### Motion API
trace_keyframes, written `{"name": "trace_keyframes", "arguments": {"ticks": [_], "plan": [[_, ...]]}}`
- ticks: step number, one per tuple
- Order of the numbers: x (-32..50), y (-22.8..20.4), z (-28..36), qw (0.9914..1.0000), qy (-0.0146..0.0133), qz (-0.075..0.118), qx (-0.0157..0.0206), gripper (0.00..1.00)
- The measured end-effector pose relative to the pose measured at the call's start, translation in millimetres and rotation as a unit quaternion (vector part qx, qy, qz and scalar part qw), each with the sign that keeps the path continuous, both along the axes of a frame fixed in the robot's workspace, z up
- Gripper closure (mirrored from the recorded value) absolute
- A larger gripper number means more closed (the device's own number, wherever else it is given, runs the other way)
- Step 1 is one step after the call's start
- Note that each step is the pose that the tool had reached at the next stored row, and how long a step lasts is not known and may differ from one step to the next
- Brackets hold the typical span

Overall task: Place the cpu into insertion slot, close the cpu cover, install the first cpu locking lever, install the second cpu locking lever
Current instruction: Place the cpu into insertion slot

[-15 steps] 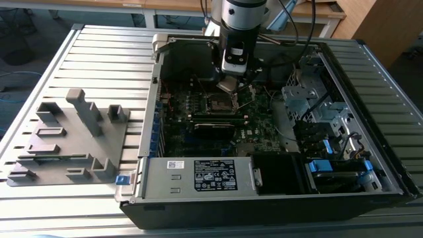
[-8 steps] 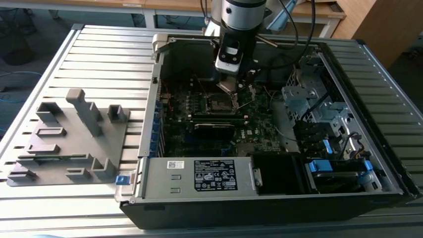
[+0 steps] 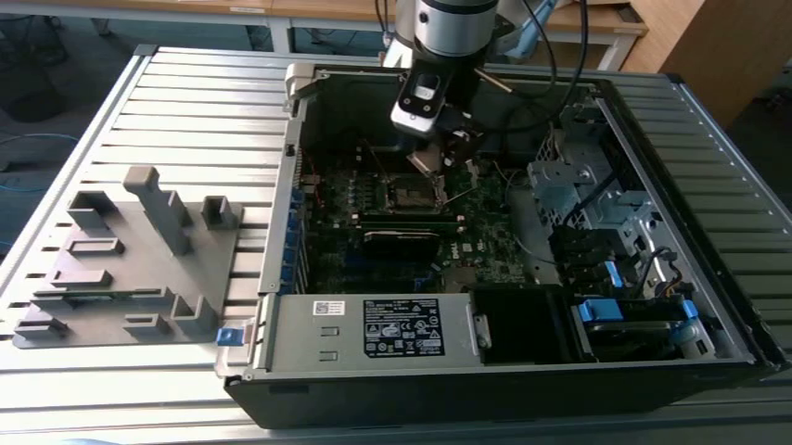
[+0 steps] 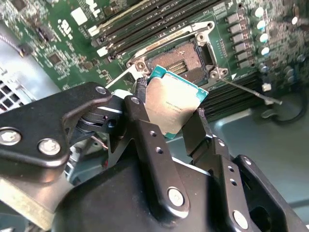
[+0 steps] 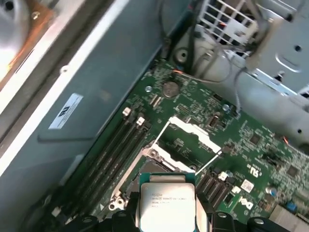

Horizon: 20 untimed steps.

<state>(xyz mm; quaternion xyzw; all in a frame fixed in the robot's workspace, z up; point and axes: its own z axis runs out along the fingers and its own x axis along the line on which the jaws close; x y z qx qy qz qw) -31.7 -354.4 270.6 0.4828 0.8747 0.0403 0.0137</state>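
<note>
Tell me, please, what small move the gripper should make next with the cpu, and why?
Probably ease the cpu down toward the insertion slot while levelling it. The gripper grips it by two edges, tilted and apart from the slot, whose contacts lie bare, and the cpu cover is swung open.

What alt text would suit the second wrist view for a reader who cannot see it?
The gripper clamps the cpu by two opposite edges, near the open insertion slot in the green circuit board, not yet seated. Long memory slots run beside the slot, and a thin locking lever sticks out free.
</note>
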Motion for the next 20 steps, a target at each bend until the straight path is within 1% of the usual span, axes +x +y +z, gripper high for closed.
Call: {"name": "trace_keyframes", "arguments": {"ticks": [2,5,7,10,11,15,16,18,20], "plan": [[0.0,0.0,-0.1,0.99982,0.0,-0.019,0.0,0.46],[0.0,0.0,-0.4,0.99898,0.0,-0.045,-0.0002,0.46],[0.0,0.0,-0.5,0.99808,0.0,-0.062,-0.0007,0.46],[0.0,0.0,-0.6,0.99633,0.0,-0.086,-0.0012,0.46],[0.0,0.0,-0.6,0.99617,0.0,-0.087,-0.0012,0.46],[0.0,0.0,-0.7,0.99614,0.0,-0.088,-0.0013,0.46],[-0.1,0.1,-0.8,0.99589,0.0,-0.091,-0.0013,0.46],[-0.6,0.1,-0.9,0.99471,0.0,-0.103,-0.0012,0.46],[-1.1,0.1,-1.2,0.99332,0.0,-0.115,-0.0012,0.46]]}}
